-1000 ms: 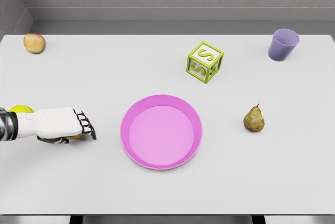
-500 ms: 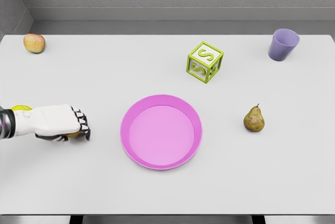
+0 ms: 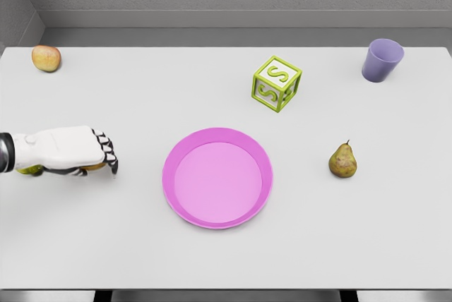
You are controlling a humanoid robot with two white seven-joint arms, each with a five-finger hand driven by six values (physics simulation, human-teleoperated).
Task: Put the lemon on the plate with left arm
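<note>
Grey walls frame the back of the scene, and below them we have a wide white table spread out in front of us. Coming in from the left edge, our left hand sits low over the table, palm down, fingers curled downward. Tucked under that hand we catch slivers of yellow: a yellow-green ball peeks out beneath the wrist, with a bit of the lemon showing under the knuckles. Whether the fingers are truly clamped on it, we cannot tell; most of the fruit is hidden by the hand.

Well to the right of the hand lies the pink plate, round and shallow, near the middle of the table, and the lemon is clearly apart from it, off to its left.

Elsewhere on the table: an apple far back at the left corner, a green letter block showing an S behind the plate, a purple cup upright at the far right, and a pear standing just right of the plate, not touching it.
</note>
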